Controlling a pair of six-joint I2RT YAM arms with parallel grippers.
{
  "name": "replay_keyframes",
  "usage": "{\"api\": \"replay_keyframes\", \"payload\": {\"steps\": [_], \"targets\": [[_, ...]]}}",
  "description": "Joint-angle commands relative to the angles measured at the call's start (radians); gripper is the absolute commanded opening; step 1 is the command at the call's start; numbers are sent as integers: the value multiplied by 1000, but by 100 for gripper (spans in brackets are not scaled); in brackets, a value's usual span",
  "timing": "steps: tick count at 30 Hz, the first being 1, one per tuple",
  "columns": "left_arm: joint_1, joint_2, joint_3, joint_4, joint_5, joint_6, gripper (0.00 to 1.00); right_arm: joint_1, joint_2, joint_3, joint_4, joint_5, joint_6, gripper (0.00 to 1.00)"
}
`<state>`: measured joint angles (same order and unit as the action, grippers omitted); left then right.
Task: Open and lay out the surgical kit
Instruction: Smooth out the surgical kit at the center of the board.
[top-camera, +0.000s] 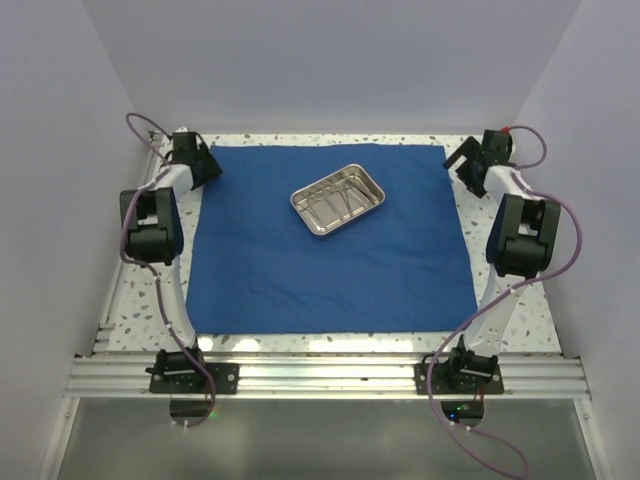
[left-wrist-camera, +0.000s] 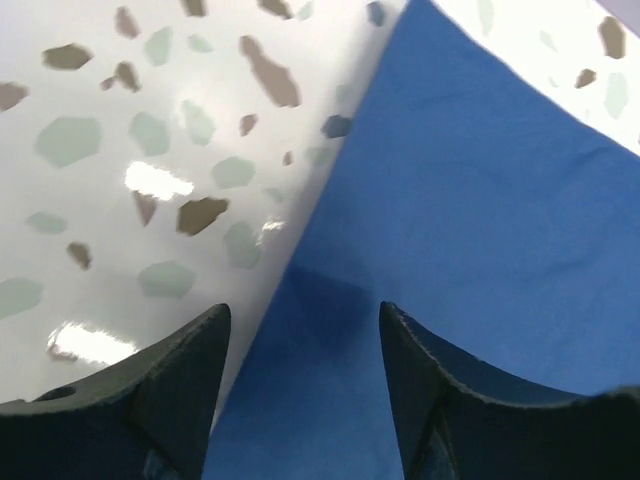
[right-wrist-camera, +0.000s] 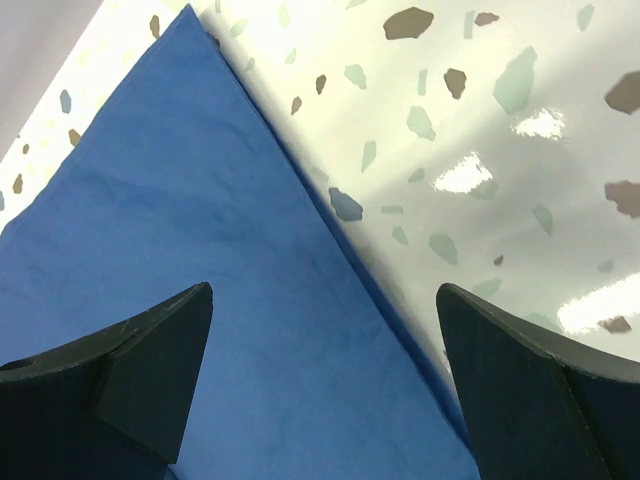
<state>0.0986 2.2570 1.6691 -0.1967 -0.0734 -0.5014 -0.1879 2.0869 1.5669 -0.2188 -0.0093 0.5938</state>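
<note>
The blue cloth (top-camera: 330, 240) lies spread flat on the speckled counter (top-camera: 135, 300). The steel tray (top-camera: 338, 199) sits on its far half, with slim silver instruments (top-camera: 333, 203) inside. The left tool (left-wrist-camera: 300, 335) straddles the cloth's far left edge, partly open and holding nothing. The right tool (right-wrist-camera: 325, 300), wide open and empty, straddles the far right edge. Only the top view shows the tray; the wrist views show just cloth edge and counter.

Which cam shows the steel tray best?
Top external: the steel tray sits whole on the blue cloth, with slim instruments inside. Both wrist views miss it entirely, showing only the cloth's edge and the speckled tabletop.
</note>
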Motion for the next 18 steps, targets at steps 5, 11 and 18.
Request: {"api": "replay_keyframes", "payload": {"steps": [5,11,18], "targets": [[12,90,38,14,218,0,55,5,108,117,-76,-72,-25,99],[12,99,43,11,219,-2,44,5,154,154,-86,-129,-28,86],[12,130,69,2,225,-9,20,5,194,179,-73,-195,-12,47]]}}
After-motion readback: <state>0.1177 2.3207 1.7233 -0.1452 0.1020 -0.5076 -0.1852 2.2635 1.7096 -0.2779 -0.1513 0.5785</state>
